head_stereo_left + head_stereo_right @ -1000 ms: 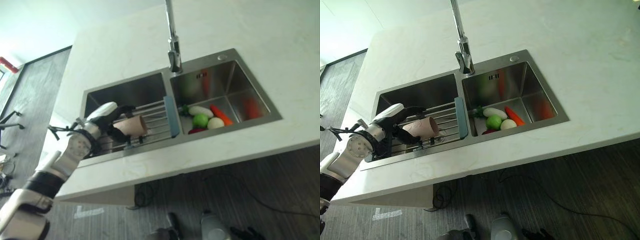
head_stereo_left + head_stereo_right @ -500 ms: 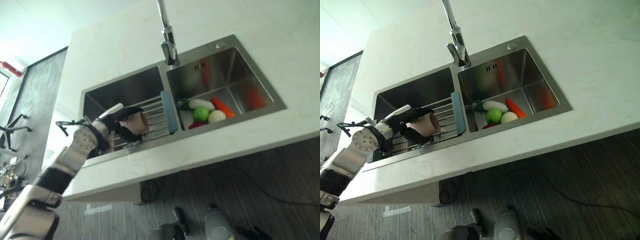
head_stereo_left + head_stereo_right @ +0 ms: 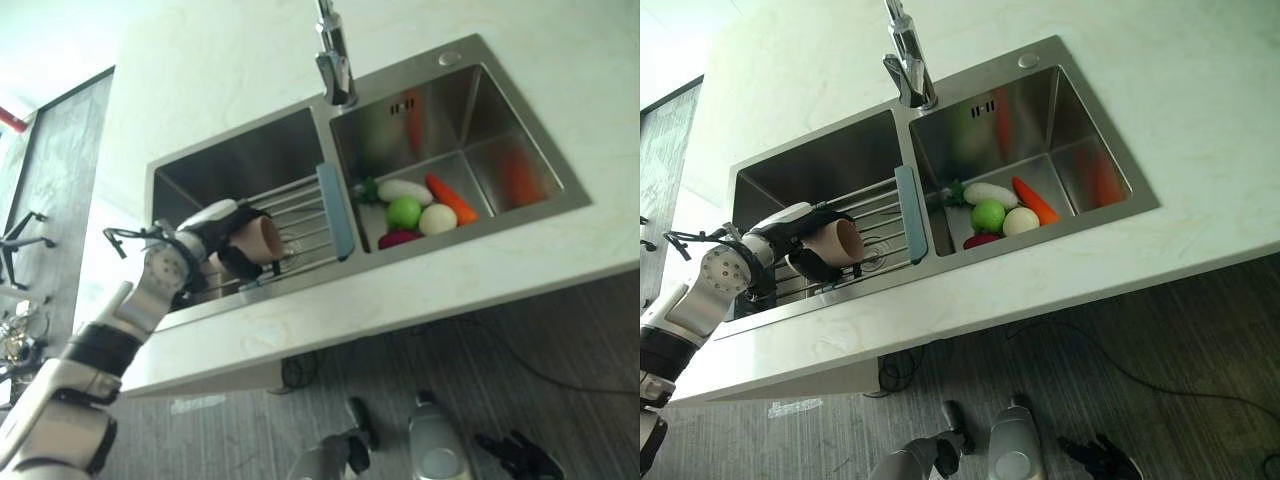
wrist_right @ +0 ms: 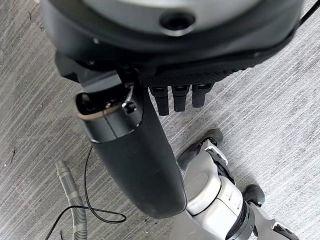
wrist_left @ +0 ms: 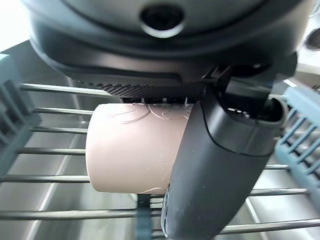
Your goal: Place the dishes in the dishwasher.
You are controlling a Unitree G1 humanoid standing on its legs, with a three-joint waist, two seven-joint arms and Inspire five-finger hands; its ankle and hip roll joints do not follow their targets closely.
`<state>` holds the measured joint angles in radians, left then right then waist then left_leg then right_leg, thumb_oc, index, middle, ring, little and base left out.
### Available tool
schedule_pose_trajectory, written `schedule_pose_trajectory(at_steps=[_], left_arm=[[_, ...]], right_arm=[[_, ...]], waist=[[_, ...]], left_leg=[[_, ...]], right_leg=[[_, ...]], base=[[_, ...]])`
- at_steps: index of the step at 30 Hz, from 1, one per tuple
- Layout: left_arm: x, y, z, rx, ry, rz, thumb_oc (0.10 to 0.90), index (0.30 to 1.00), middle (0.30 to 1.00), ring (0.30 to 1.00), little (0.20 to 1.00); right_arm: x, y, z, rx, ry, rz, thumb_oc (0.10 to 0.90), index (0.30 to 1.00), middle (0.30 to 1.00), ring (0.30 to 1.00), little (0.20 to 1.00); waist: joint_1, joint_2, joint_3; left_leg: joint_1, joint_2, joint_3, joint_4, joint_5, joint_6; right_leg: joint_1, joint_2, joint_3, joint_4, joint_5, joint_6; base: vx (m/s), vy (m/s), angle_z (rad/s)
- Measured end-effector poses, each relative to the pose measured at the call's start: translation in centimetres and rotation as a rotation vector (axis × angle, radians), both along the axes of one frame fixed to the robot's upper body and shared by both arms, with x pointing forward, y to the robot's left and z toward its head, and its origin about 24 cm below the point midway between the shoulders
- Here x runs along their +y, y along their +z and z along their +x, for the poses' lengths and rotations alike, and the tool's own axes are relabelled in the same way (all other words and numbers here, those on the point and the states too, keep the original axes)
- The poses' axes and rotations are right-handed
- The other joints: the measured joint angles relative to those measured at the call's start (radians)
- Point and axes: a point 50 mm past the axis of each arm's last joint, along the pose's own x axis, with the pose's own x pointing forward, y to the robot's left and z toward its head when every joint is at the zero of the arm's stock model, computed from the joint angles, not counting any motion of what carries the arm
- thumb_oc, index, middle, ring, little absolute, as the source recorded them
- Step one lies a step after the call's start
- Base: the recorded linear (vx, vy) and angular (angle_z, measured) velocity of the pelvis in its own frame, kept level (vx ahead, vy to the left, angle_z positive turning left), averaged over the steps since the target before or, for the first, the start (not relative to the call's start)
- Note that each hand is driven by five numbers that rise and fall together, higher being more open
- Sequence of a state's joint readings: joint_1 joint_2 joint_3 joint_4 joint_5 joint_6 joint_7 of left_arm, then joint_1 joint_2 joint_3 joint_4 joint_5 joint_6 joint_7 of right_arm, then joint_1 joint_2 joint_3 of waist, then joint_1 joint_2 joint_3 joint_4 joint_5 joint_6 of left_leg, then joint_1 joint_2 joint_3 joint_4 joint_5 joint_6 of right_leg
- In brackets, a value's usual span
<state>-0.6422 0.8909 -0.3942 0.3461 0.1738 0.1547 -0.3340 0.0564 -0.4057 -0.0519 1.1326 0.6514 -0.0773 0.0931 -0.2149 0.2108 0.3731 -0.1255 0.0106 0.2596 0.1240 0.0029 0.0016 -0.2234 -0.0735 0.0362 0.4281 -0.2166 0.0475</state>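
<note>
A pale pink cup (image 3: pixel 264 238) lies on its side with its mouth toward the right basin, over the wire rack (image 3: pixel 305 222) that spans the left basin of the steel sink (image 3: pixel 560 205). My left hand (image 3: pixel 205 237) is open around the cup. In the left wrist view the thumb (image 5: pixel 215 175) crosses the cup (image 5: pixel 132 150) while the fingers are on its far side. The rack's bars run just beneath the cup. My right hand (image 4: pixel 135 150) hangs low over the floor, fingers relaxed and holding nothing; it also shows as a dark shape (image 3: pixel 512 455) at the bottom of the left eye view.
The right basin holds a green apple (image 3: pixel 404 212), a carrot (image 3: pixel 452 200), a white vegetable (image 3: pixel 400 190) and other produce. A tall faucet (image 3: pixel 335 65) stands behind the divider. The rack has a blue end piece (image 3: pixel 335 212). White countertop (image 3: pixel 450 290) surrounds the sink.
The whole view has shifted with the camera. My left hand stays open round the cup over the rack, now a little nearer the left basin's front edge.
</note>
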Motion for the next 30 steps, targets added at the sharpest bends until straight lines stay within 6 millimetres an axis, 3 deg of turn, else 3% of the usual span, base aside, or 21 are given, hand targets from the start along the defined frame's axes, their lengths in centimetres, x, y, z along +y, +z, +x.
schedule_pose_trajectory(at_steps=[5, 6, 7, 13, 16, 21, 23, 25, 26, 30], left_arm=[[-0.1, 0.3, 0.3, 0.017, -0.019, 0.079, 0.8, 0.9, 0.9, 0.9, 0.9], [-0.1, 0.4, 0.4, 0.021, -0.025, 0.099, 0.452, 0.378, 0.378, 0.378, 0.378], [-0.1, 0.4, 0.5, 0.02, -0.029, 0.114, 0.4, 0.3, 0.3, 0.3, 0.3], [-0.6, 1.0, 0.4, -0.033, -0.121, 0.219, 0.4, 0.3, 0.3, 0.3, 0.3], [-1.8, 1.2, 0.0, -0.112, -0.209, 0.194, 0.4, 0.3, 0.3, 0.3, 0.3], [-4.4, 4.5, -1.7, -0.393, -0.355, 0.16, 0.4, 0.3, 0.3, 0.3, 0.3], [-4.8, 5.5, -2.2, -0.501, -0.367, 0.14, 0.4, 0.3, 0.3, 0.3, 0.3], [-4.0, 6.5, -3.0, -0.596, -0.342, 0.137, 0.4, 0.3, 0.3, 0.3, 0.3], [-2.6, 6.9, -3.8, -0.641, -0.289, 0.141, 0.4, 0.3, 0.3, 0.3, 0.3], [1.3, 7.4, -5.5, -0.707, -0.153, 0.181, 0.4, 0.3, 0.3, 0.3, 0.3]], right_arm=[[0.1, 0.3, 0.8, -0.016, 0.02, 0.001, 0.8, 0.9, 0.9, 0.9, 0.9], [0.1, 0.4, 1.1, -0.029, 0.025, -0.001, 0.8, 0.9, 0.9, 0.9, 0.9], [0.1, 0.5, 1.4, -0.036, 0.027, -0.001, 0.8, 0.9, 0.9, 0.9, 0.9], [0.0, 0.4, 1.4, -0.031, 0.024, -0.001, 0.8, 0.9, 0.9, 0.9, 0.9], [0.1, 0.2, 1.0, -0.015, 0.018, 0.004, 0.8, 0.9, 0.9, 0.9, 0.9], [0.7, -0.4, 0.3, 0.02, 0.015, 0.019, 0.8, 0.9, 0.9, 0.9, 0.9], [1.1, -0.8, -0.3, 0.05, 0.015, 0.029, 0.8, 0.9, 0.9, 0.9, 0.9], [2.1, -1.3, -0.6, 0.069, 0.033, 0.049, 0.8, 0.9, 0.9, 0.9, 0.9], [2.4, -1.3, -0.2, 0.066, 0.051, 0.055, 0.8, 0.9, 0.9, 0.9, 0.9], [2.4, -1.5, -0.7, 0.096, 0.043, 0.055, 0.8, 0.9, 0.9, 0.9, 0.9]], waist=[[-0.001, 0.002, 0.0], [-0.002, 0.002, 0.0], [-0.002, 0.002, 0.0], [0.0, 0.002, 0.0], [0.011, -0.002, -0.002], [0.05, -0.033, -0.014], [0.072, -0.049, -0.055], [0.094, -0.075, -0.104], [0.123, -0.083, -0.141], [0.196, -0.082, -0.181]], left_leg=[[0.0, 0.001, -0.002, 0.002, 0.0, 0.0], [0.0, 0.001, -0.001, 0.004, 0.0, 0.0], [0.0, 0.001, -0.001, 0.005, 0.0, 0.0], [0.0, 0.001, -0.013, 0.009, 0.001, 0.001], [0.004, 0.001, -0.024, 0.009, 0.005, 0.002], [0.024, 0.002, -0.05, 0.008, 0.01, 0.005], [0.024, 0.003, -0.073, 0.007, 0.014, 0.002], [0.025, 0.005, -0.104, 0.001, 0.025, -0.007], [0.025, 0.006, -0.13, -0.011, 0.041, -0.014], [0.023, 0.005, -0.188, -0.029, 0.069, -0.036]], right_leg=[[0.001, -0.001, -0.006, 0.001, 0.001, -0.001], [0.001, -0.001, -0.006, 0.002, 0.001, -0.001], [0.001, -0.002, -0.007, 0.002, 0.001, -0.001], [0.007, -0.008, -0.033, 0.007, 0.002, -0.002], [0.026, -0.013, -0.058, 0.003, 0.002, -0.002], [0.066, -0.014, -0.086, -0.008, 0.003, -0.004], [0.081, -0.014, -0.109, -0.012, 0.0, -0.006], [0.096, -0.011, -0.139, -0.02, -0.007, -0.013], [0.105, -0.004, -0.164, -0.018, -0.008, -0.02], [0.111, -0.008, -0.211, -0.007, -0.028, -0.041]], base=[[-0.01, 0.004, 0.0], [0.0, 0.0, 0.0], [0.0, 0.0, 0.0], [-0.04, -0.019, 0.06], [-0.03, -0.036, 0.15], [-0.04, -0.084, 0.18], [-0.07, -0.141, 0.29], [-0.12, -0.205, 0.49], [-0.12, -0.204, 0.58], [-0.07, -0.129, 0.45]])
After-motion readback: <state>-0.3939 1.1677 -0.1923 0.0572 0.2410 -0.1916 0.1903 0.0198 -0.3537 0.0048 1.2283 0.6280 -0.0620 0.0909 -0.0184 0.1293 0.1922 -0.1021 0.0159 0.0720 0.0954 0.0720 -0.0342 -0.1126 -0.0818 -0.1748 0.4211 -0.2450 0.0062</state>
